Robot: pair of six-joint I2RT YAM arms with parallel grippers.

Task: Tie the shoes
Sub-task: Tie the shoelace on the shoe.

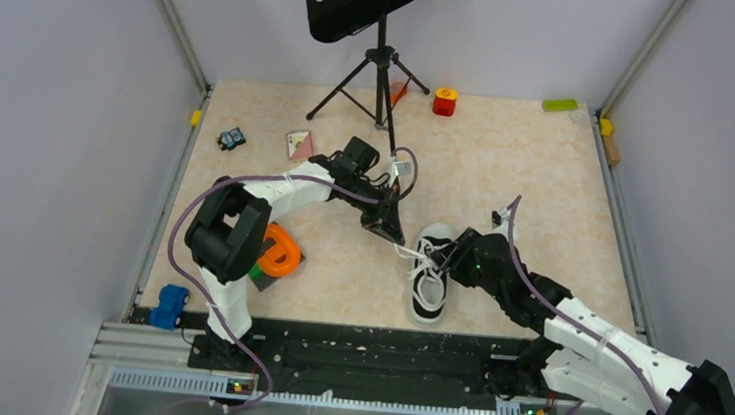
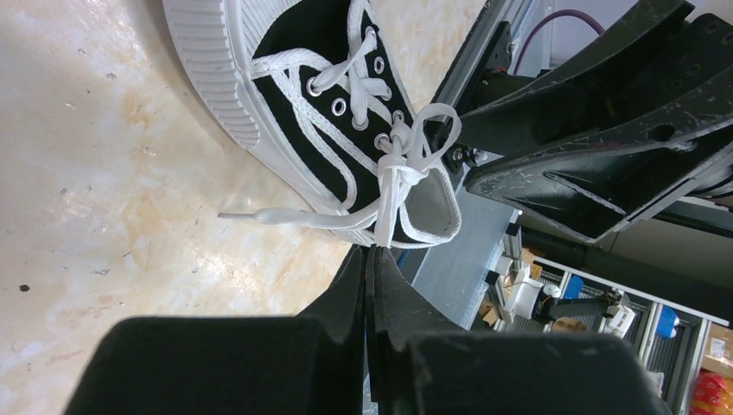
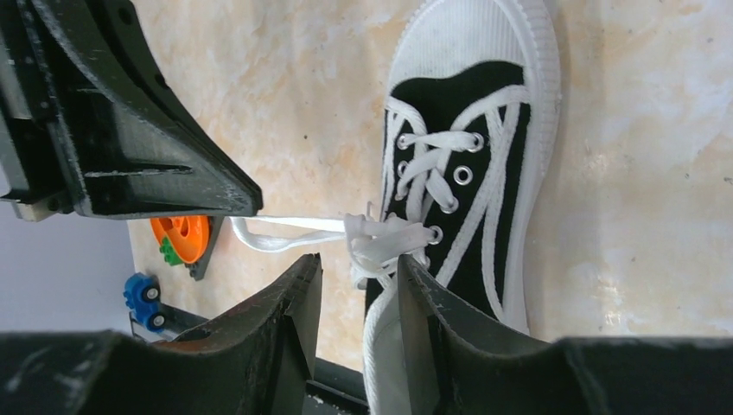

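Centrally placed: one black canvas sneaker (image 1: 430,273) with white sole, on the beige table (image 1: 526,181) close to its near edge, between the two grippers. No brand mark on it is legible.

Laces (image 3: 436,138): white, threaded through metal eyelets and gathered into a knot (image 3: 380,245) at the top eyelets. One loop (image 2: 432,130) stands up from the knot. One tipped free end (image 2: 259,215) sticks out in the air above the table.

Left gripper (image 2: 372,255): jaws pressed together, pinching lace that runs straight from the knot to the fingertips.

Right gripper (image 3: 359,268): jaws parted. The knot sits between the tips, against one finger, with bare table showing on the other side, so it is not clamped. Its fingers hide the heel end in the right wrist view.

Surroundings:
- one music stand (image 1: 381,8) on a tripod, desk cut off at the top edge
- one card (image 1: 300,143), print too small to read
- one red-and-yellow block (image 1: 444,101)
- one green block (image 1: 559,105)
- one small toy car (image 1: 232,138)
- one blue toy (image 1: 172,306)
- one orange ring (image 1: 279,250), partly behind the left arm
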